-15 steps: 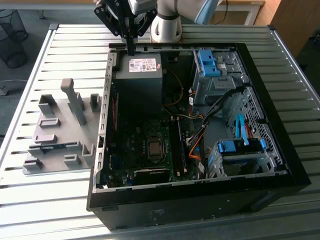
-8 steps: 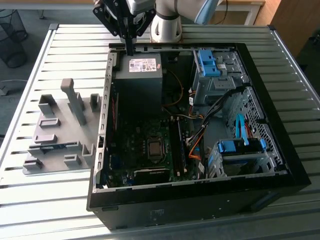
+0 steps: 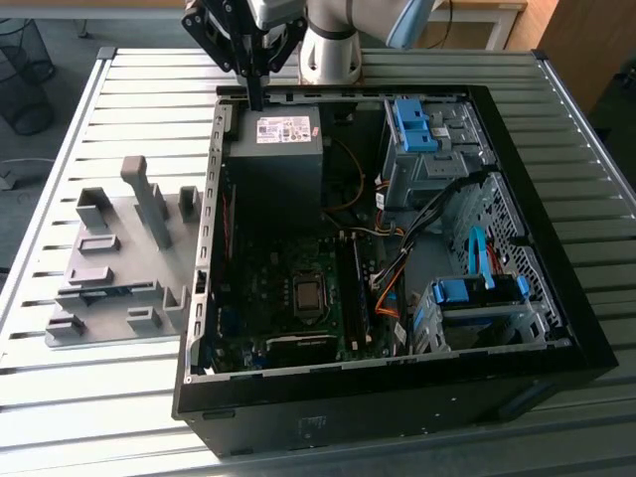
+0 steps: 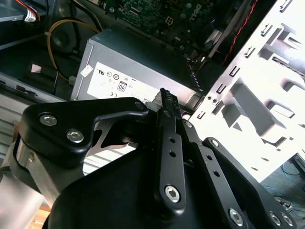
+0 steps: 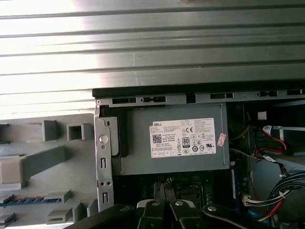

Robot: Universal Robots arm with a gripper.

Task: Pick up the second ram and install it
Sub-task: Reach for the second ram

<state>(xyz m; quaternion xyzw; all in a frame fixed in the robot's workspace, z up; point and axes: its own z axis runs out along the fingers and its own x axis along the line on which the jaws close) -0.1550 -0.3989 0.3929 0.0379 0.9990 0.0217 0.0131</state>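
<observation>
Pincer: the gripper (image 3: 255, 97) is closed, with its fingertips pressed together. It hangs at the upper part of the exterior view, left of centre, above the far rim of the open computer case (image 3: 348, 422).
Under it: the grey power supply (image 3: 276, 159), in the far corner of the case.
Second ram: in the first wrist view, the second ram (image 5: 24, 199) is a thin blue-green strip lying in a slot of the grey holder block (image 3: 109, 268).
Holder place: on the slatted table (image 3: 99, 417), at the exterior view's left, just beside the case and well apart from the gripper.
</observation>
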